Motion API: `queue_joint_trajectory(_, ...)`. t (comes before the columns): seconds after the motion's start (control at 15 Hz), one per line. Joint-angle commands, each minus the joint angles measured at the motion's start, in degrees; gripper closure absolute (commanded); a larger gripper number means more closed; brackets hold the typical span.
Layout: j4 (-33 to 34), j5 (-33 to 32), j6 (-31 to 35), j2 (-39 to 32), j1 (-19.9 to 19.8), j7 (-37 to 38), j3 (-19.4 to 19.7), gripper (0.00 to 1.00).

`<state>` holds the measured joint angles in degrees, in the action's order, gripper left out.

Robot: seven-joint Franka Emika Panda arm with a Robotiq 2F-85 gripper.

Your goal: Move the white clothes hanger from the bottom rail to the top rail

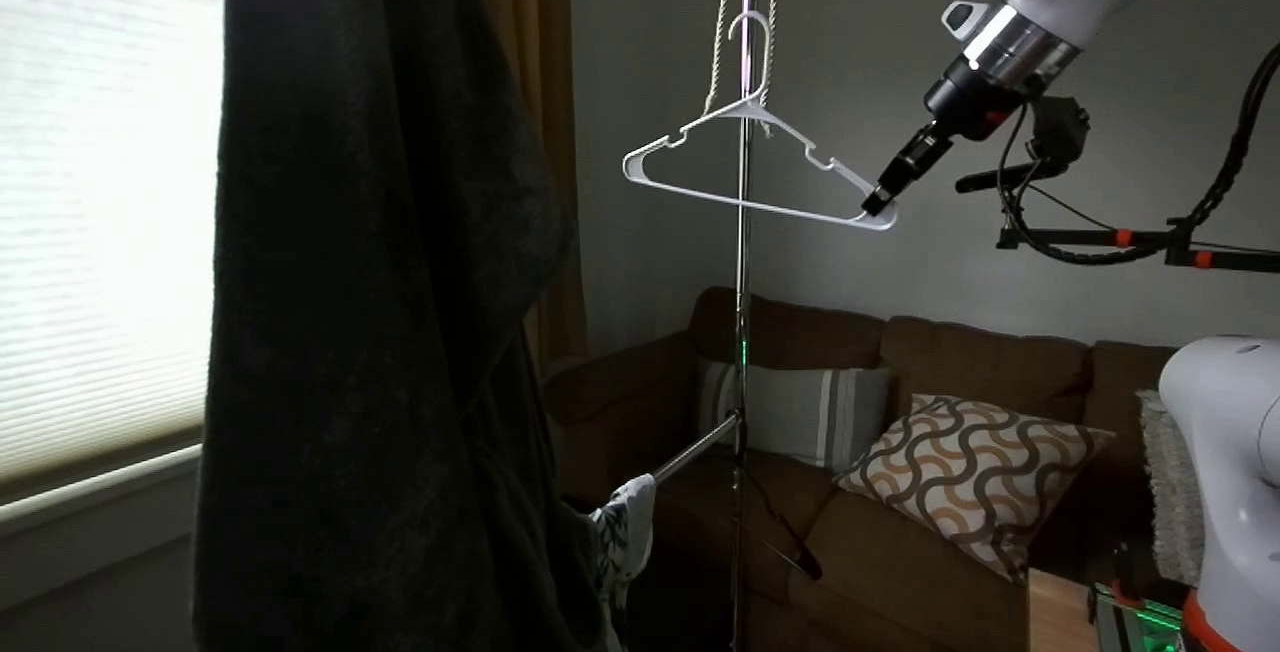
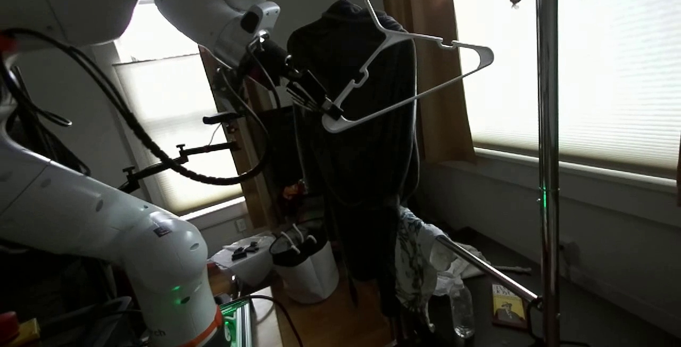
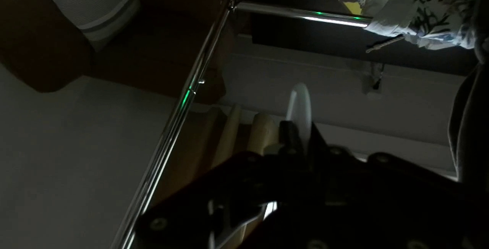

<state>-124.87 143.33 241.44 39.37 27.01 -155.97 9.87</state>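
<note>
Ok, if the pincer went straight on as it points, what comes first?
Past the held white hanger, the pincer would probably meet the window wall first; the lower rail seems off that line, but depth is unclear.

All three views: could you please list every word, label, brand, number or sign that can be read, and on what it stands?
"rch": on the lower robot arm; any letters before it cannot be made out.
Small dark label on that arm: too blurred to read.
Book: cover lettering too small and blurred to read.
White hanger: no text visible.
</note>
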Motion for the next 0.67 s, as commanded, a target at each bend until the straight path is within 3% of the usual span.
queue_joint_trajectory(0.0, 0.4, 0.2, -0.1, -1.7, 0.0, 0.3, -0.3, 0.93)
queue_joint_trajectory(0.6, 1.4, 0.9, -0.5, -4.3, -1.0, -0.3, -0.9, 0.93)
